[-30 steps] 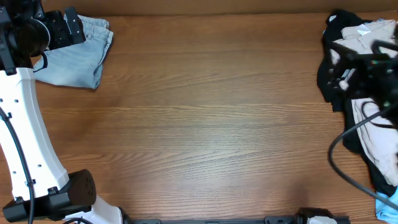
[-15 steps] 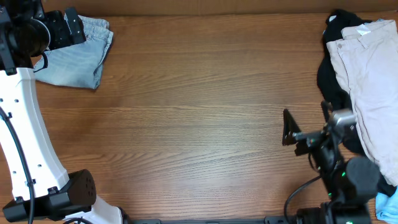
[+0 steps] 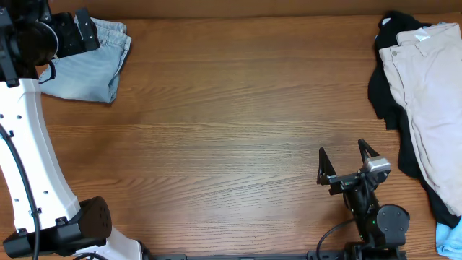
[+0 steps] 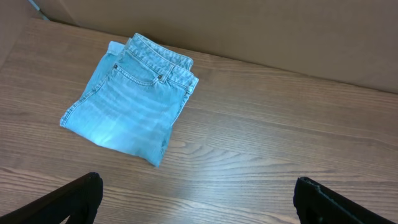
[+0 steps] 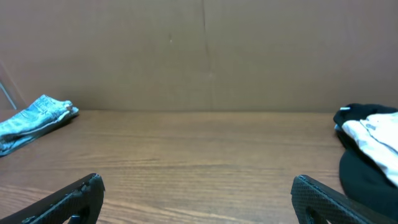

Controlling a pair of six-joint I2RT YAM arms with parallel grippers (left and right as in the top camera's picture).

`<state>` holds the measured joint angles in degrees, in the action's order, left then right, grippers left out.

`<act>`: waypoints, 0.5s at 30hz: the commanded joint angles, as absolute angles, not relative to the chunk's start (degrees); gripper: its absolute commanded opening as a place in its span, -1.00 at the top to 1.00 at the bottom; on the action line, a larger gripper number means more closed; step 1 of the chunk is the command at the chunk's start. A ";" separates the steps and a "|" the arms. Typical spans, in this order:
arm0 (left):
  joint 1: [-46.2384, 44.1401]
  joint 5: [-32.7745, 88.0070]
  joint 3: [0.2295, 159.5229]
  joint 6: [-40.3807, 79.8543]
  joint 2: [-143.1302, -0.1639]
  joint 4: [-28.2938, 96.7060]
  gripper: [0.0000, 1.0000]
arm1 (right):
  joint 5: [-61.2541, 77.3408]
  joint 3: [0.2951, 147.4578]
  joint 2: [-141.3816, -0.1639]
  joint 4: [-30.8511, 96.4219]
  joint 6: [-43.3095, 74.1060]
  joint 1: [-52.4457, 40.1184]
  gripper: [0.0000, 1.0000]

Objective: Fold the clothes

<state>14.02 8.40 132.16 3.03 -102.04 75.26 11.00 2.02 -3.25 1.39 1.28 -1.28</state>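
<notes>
The light-blue denim shorts (image 3: pixel 94 65) lie folded into a compact bundle at the table's far left corner. They also show in the left wrist view (image 4: pixel 127 102) and, small, in the right wrist view (image 5: pixel 34 118). My left gripper (image 4: pixel 196 199) is open and empty, raised above the table beside the shorts; in the overhead view its arm (image 3: pixel 50 36) covers part of them. My right gripper (image 3: pixel 346 162) is open and empty, low near the table's front right edge, with only bare wood between its fingers (image 5: pixel 196 199).
A pile of beige trousers (image 3: pixel 429 94) on a black garment (image 3: pixel 382 87) lies along the right edge, also in the right wrist view (image 5: pixel 373 143). A cardboard wall (image 5: pixel 205 56) backs the table. A bit of light-blue cloth (image 3: pixel 449 235) shows at the front right corner.
My right arm has pulled away from the clothes pile at the right and come down to the front right of the table. The left arm and the shorts have not moved.
</notes>
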 commanded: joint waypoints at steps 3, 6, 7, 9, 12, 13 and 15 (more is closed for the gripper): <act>14.44 8.84 132.09 3.84 -102.10 75.18 -1.00 | 9.72 0.47 -0.12 3.70 1.45 -1.48 -1.00; 14.44 8.84 132.09 3.86 -102.10 75.18 -1.00 | 9.65 0.47 -0.12 3.70 1.45 -1.43 -1.00; 14.44 8.84 132.09 3.86 -102.10 75.18 -1.00 | 9.67 0.47 -0.12 3.70 1.45 -1.54 -1.00; 14.44 8.84 132.09 3.86 -102.10 75.18 -1.00 | 9.67 0.47 -0.12 3.70 1.45 -2.15 -1.00; 14.44 8.84 132.09 3.84 -102.10 75.18 -1.00 | 9.67 0.47 -0.16 3.73 1.45 -2.20 -1.00; 14.44 8.84 132.09 3.84 -102.10 75.18 -1.00 | 9.67 0.47 -0.16 3.70 1.45 -2.20 -1.00; 14.44 8.84 132.09 3.84 -102.10 75.18 -1.00 | 9.67 0.47 -0.16 3.70 1.45 -2.20 -1.00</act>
